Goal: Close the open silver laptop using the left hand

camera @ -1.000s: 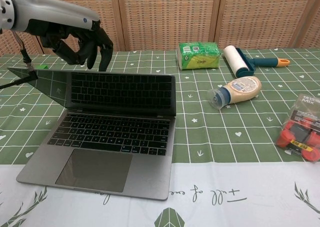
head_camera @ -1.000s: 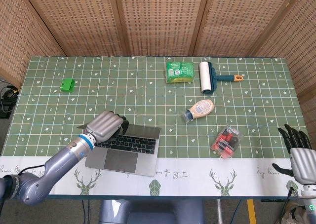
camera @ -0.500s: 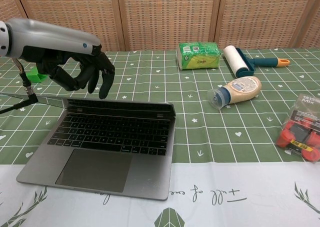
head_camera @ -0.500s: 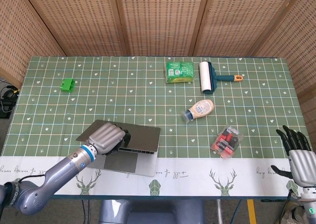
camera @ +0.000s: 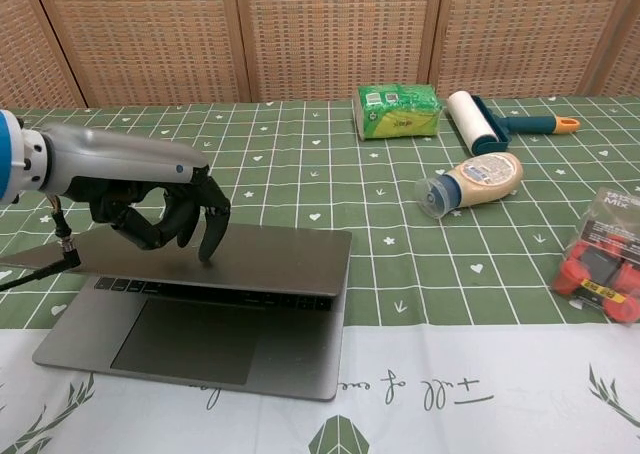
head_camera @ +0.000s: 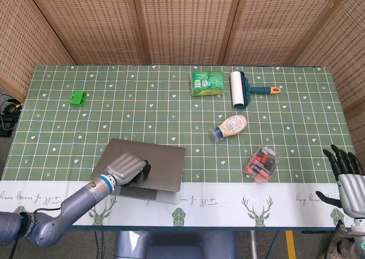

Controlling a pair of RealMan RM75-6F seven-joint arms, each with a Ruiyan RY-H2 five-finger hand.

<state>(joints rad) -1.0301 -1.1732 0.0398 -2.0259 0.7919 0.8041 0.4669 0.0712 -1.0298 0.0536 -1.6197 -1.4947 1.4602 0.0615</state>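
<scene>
- Laptop point(camera: 270, 259) lid: left hand's point(camera: 160, 214) dark fingertips point(camera: 207, 244) press down on its back, fingers curled downward, pressing rather than gripping anything.
- Lid is tilted low over the base, not flat; chest view shows a narrow gap at the lid's near edge, with a strip of keys and the whole trackpad point(camera: 185, 339) visible.
- Head view: left hand point(head_camera: 126, 168) covers the near-left part of the lid point(head_camera: 157, 165); only a sliver of base sticks out at the near edge.
- Left arm point(head_camera: 63, 210) comes in from the near-left corner, silver with a blue ring at the wrist.
- Laptop location: near-left part of the table, straddling the line between the green checked cloth point(head_camera: 142, 108) and the white deer-print border point(head_camera: 228, 202).
- Right hand point(head_camera: 345, 176): above the table's near-right corner, fingers spread and pointing level toward the far side, holding nothing. Not visible in chest view.
- Other items, all well apart from the laptop:
  - small green block point(head_camera: 78, 98), far left
  - green packet point(head_camera: 207, 82), far centre; lint roller point(head_camera: 239, 89) with teal handle just right of it
  - sauce bottle point(head_camera: 229, 126) lying on its side, centre right
  - red and black pack point(head_camera: 263, 163), near right
- Wicker panels point(head_camera: 182, 22) behind the table.
</scene>
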